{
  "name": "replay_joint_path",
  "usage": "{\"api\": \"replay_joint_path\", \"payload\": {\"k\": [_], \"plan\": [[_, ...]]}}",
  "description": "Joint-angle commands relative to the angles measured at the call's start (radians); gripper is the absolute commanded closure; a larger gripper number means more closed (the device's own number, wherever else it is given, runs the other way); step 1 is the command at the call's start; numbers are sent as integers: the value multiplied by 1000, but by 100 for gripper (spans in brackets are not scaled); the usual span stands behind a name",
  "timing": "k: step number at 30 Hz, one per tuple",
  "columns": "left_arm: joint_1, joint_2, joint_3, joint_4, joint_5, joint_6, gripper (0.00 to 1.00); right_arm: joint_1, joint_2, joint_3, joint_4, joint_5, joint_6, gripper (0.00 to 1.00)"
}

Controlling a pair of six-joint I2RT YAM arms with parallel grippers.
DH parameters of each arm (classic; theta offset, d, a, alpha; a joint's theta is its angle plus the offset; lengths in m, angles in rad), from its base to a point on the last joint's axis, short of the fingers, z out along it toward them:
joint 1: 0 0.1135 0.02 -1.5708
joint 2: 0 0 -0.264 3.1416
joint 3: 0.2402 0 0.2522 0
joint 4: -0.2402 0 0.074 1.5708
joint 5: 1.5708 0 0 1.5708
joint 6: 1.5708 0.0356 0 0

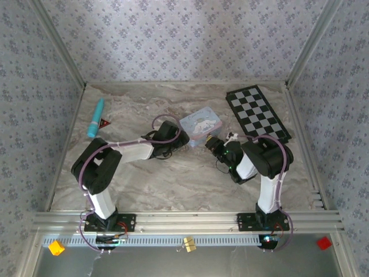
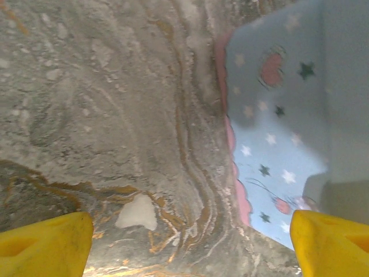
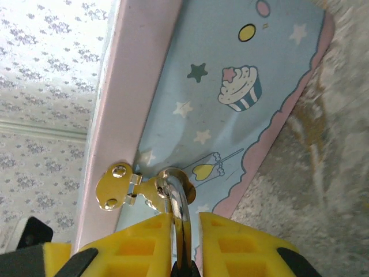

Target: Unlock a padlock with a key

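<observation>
— What's the setting?
— A marbled table [image 1: 173,173] walled in by flowered wallpaper [image 1: 173,34]. A pale blue cartoon tin [image 1: 200,127] sits mid-table, with a checkerboard [image 1: 258,112] behind it to the right.
— And the padlock [image 3: 177,202]?
— Its silvery loop is threaded through the clasp [image 3: 118,187] on the tin's near right edge. The body is hidden between the fingers.
— Whose fingers?
— The right gripper [image 3: 184,222] is clamped on that loop, one yellow finger on either side.
— The left gripper [image 2: 190,231]?
— Low over the table just beside the tin's other side, jaws spread wide.
</observation>
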Motion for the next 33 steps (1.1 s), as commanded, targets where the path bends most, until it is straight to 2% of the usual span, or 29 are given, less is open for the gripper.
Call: {"api": "replay_joint_path", "payload": {"k": [1,12,20,22,26,33], "plan": [[11,4,3,-24,-25,14,12,-23,-28,-26,7,12,13,95],[8,-53,50,29,-15,75,10,-17,-35,4,7,-11,-13,95],[9,46,177,54,56,112,8,13,-28,-5,3,7,-36,95],[7,91,235,19,79,127,8,13,-29,-12,6,13,-37,95],[3,165,317,-81,53,133,10,-12,-39,-22,7,7,-35,95],[2,204,325,-202,-21,106,13,-49,-36,-13,5,-16,-25,94]]}}
